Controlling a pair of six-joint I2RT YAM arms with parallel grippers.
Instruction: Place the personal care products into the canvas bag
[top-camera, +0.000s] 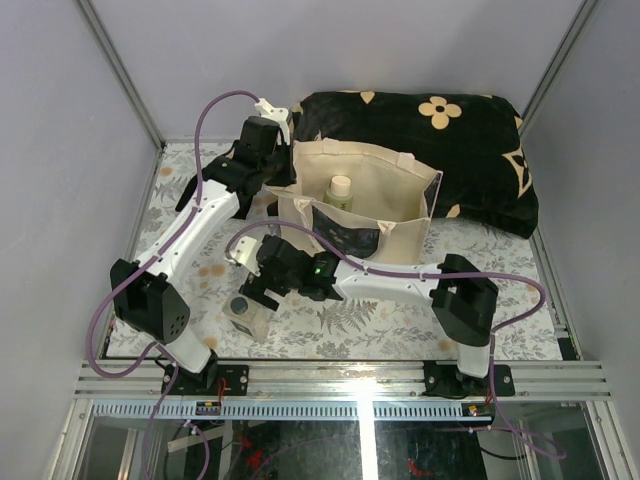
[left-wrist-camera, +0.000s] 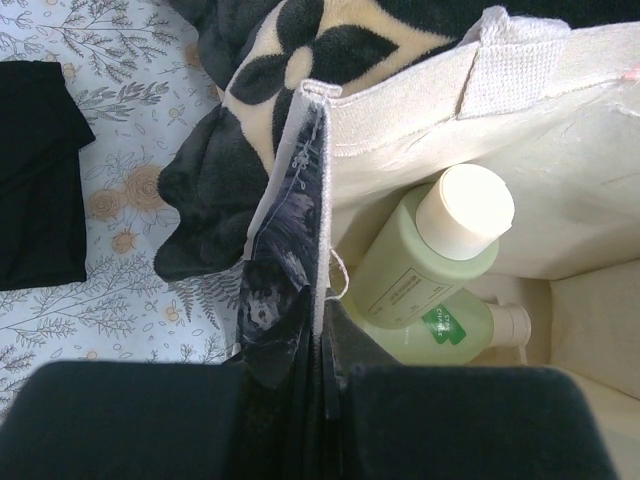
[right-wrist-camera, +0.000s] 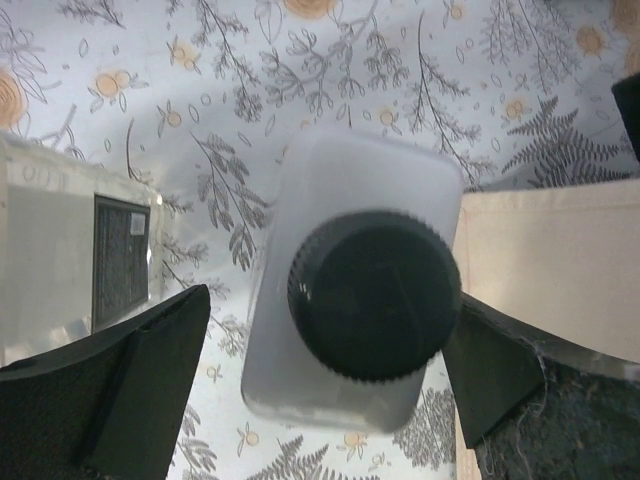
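The beige canvas bag (top-camera: 385, 180) stands open in front of the cushion. My left gripper (top-camera: 280, 170) is shut on its left rim, where the dark floral cloth (left-wrist-camera: 280, 260) meets the canvas, and the left wrist view shows the jaws (left-wrist-camera: 325, 340) pinching that edge. Two pale green bottles with beige caps (left-wrist-camera: 430, 250) (left-wrist-camera: 470, 325) lie inside the bag. A squat pale bottle with a dark ribbed cap (right-wrist-camera: 370, 295) stands on the table left of the bag (top-camera: 243, 315). My right gripper (right-wrist-camera: 335, 300) hangs open over it, one finger on each side, gap at the left.
A black cushion with beige flowers (top-camera: 440, 130) lies behind the bag. A black cloth (left-wrist-camera: 35, 170) lies on the floral tablecloth (top-camera: 400, 325) to the left. A pale object with a dark label (right-wrist-camera: 70, 250) sits beside the squat bottle. Grey walls enclose the table.
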